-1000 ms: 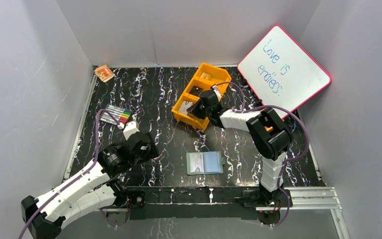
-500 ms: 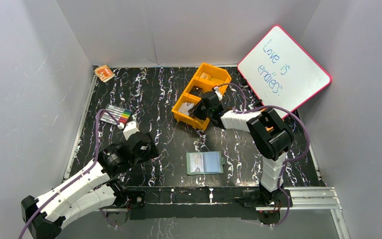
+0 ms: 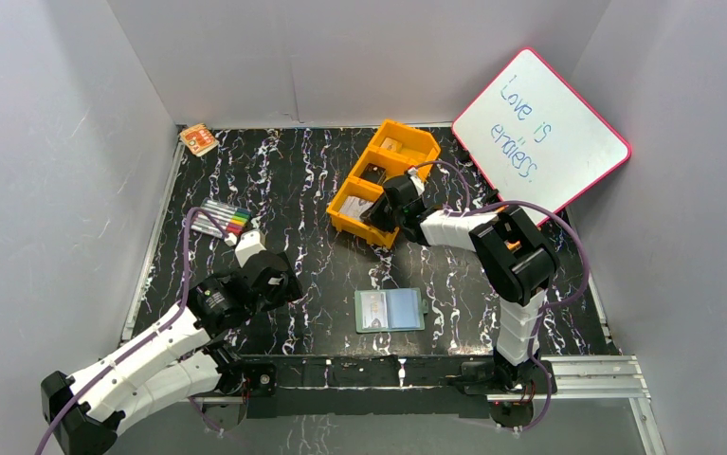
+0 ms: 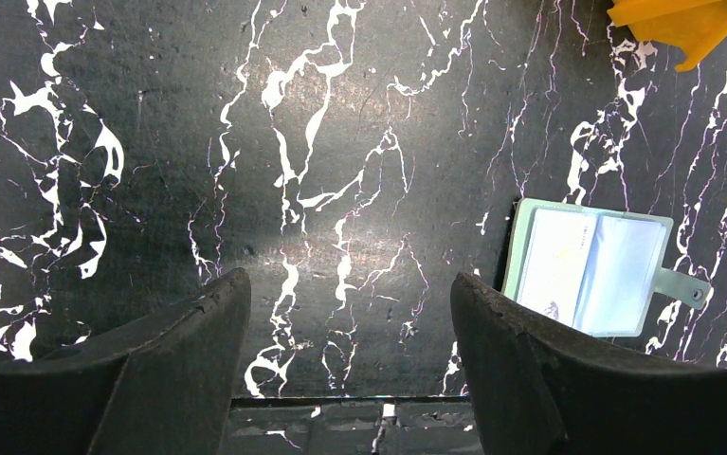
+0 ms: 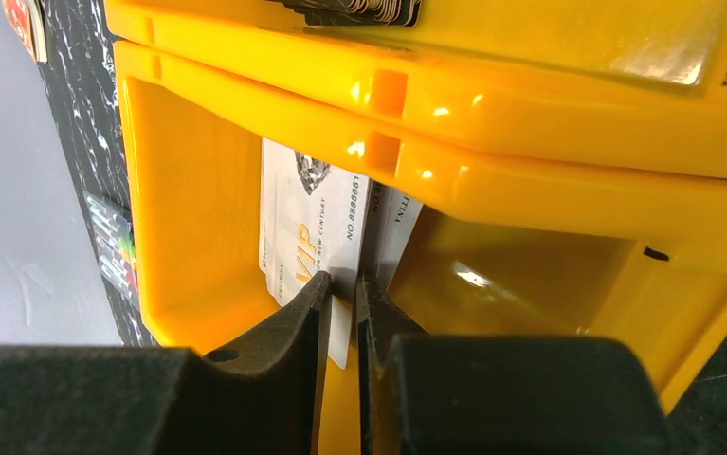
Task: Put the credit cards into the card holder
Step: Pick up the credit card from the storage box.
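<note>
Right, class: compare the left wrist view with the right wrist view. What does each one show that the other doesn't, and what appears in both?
Left wrist only: the card holder lying open on the table, and the left gripper, open and empty. Right wrist only: the right gripper closing on a VIP card that stands inside the orange tray, plus the markers at the left edge. Both: the orange tray and the black marbled table.
</note>
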Motion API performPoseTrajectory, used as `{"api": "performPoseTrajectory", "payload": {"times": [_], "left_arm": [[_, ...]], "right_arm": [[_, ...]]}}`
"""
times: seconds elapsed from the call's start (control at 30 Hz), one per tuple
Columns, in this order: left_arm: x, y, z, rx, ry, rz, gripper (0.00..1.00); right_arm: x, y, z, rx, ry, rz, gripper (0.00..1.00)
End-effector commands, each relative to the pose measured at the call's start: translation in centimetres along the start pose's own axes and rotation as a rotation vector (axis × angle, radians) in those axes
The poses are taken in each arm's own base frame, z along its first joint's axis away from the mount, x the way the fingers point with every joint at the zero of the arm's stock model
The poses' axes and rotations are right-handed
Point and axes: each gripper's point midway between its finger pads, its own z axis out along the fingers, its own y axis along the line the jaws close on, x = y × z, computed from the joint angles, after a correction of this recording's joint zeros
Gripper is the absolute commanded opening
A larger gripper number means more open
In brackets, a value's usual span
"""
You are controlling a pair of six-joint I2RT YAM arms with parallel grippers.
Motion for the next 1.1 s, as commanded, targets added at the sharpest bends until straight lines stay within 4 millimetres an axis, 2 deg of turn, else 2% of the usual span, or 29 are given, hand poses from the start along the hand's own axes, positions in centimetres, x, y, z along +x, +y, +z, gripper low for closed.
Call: {"api": "performPoseTrajectory", "payload": {"times": [0.0,0.1,0.4,0.57,0.83,1.07], "left_arm": [[-0.6,0.1,-0.1,-0.010,-0.023,0.003,0.74],[-0.5,0.1,-0.1,-0.010,-0.022,0.002,0.74],[-0.5,0.1,0.0,-0.010,-0.022,0.004,0.74],[-0.5,0.1,0.0,-0.011,-0.020,0.004,0.74],[-0.6,0.1,-0.1,-0.010,-0.025,-0.003,0.74],[-0.7,0.2,-0.2,-0.008,-0.028,-0.006,0.74]], "right_arm": [[-1.0,0.6,-0.4,-0.014,-0.027,-0.003,0.22],[-1.1,0.6,-0.6,-0.011,-0.031,-0.003,0.15],[-1.2,-0.4,-1.4,0.007,-0.041,0.000,0.14],[-1.5,-0.7,-1.8,0.016,-0.051,0.012,0.00],[-2.7,1.8,-4.2,-0.093,-0.080,0.133,0.00],[-3.6,3.6,-5.5,-0.165,-0.080,0.194,0.00]]}}
